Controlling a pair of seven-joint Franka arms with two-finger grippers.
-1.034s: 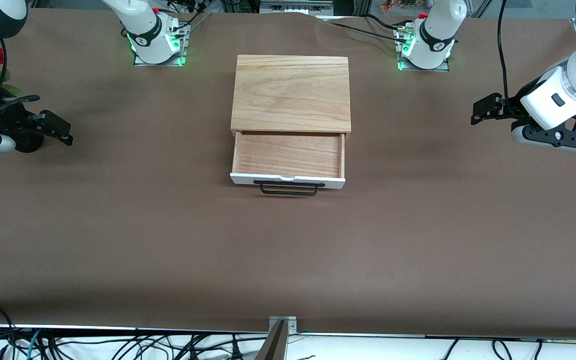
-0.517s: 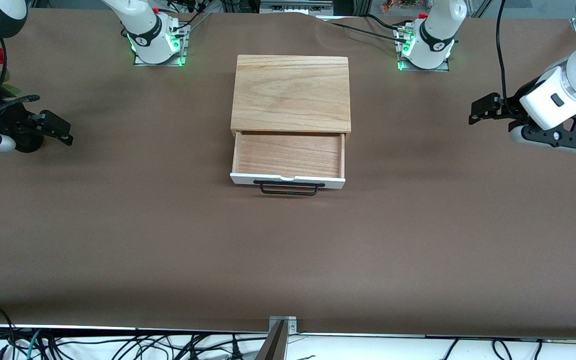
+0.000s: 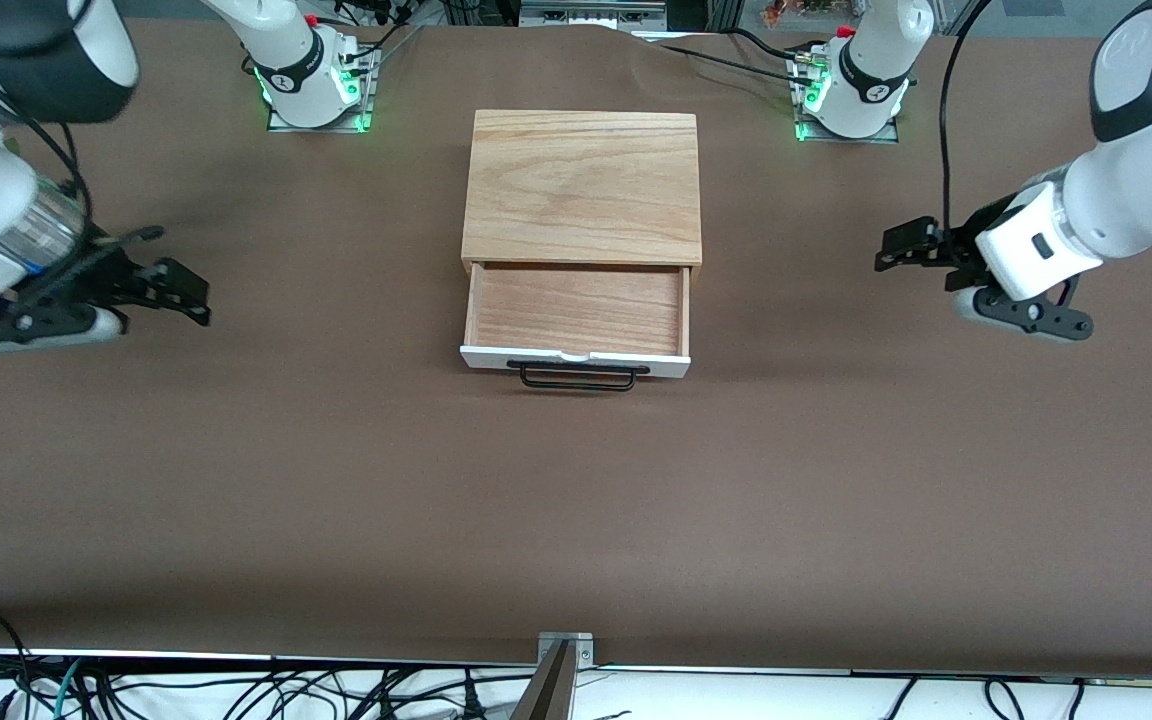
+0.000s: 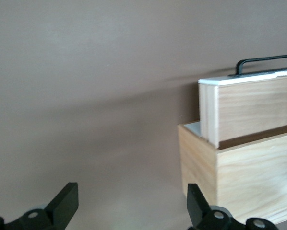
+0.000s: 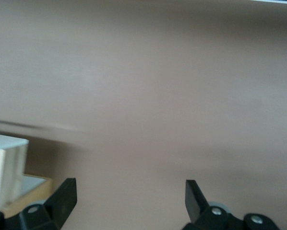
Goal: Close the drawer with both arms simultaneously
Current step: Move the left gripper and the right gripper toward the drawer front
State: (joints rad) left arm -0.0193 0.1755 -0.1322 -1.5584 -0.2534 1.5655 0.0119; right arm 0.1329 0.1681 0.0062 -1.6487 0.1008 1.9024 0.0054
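drawer point(image 3: 576, 322): shallow light-wood tray w/ visible grain; flat white front panel point(image 3: 576, 360); pulled well out of its box; nothing in it; long axis runs across the table, arm's end to arm's end; front faces the front camera
handle point(image 3: 577, 377): thin black wire loop, lying along the panel; nearest part to the front camera
box point(image 3: 582, 187): light oak-look wood, flat rectangular top, strong grain; sits mid-table between the two bases; drawer mouth on its camera-facing edge
table point(image 3: 576, 520): matte brown cover, smooth, slight ripple near the bases
left gripper point(image 3: 904, 246): black, over the table toward the left arm's end, well apart from the box; tips aimed mostly down at the bare table; fingers point(image 4: 64, 203) spread wide, nothing between them; left wrist view shows drawer side wall point(image 4: 251, 112) sticking out of the box
right gripper point(image 3: 181, 290): black, over the table toward the right arm's end, well apart from the box; fingers point(image 5: 64, 194) spread wide, nothing held; box corner just in right wrist view
arms: glossy white shells, black joint bands, black cables
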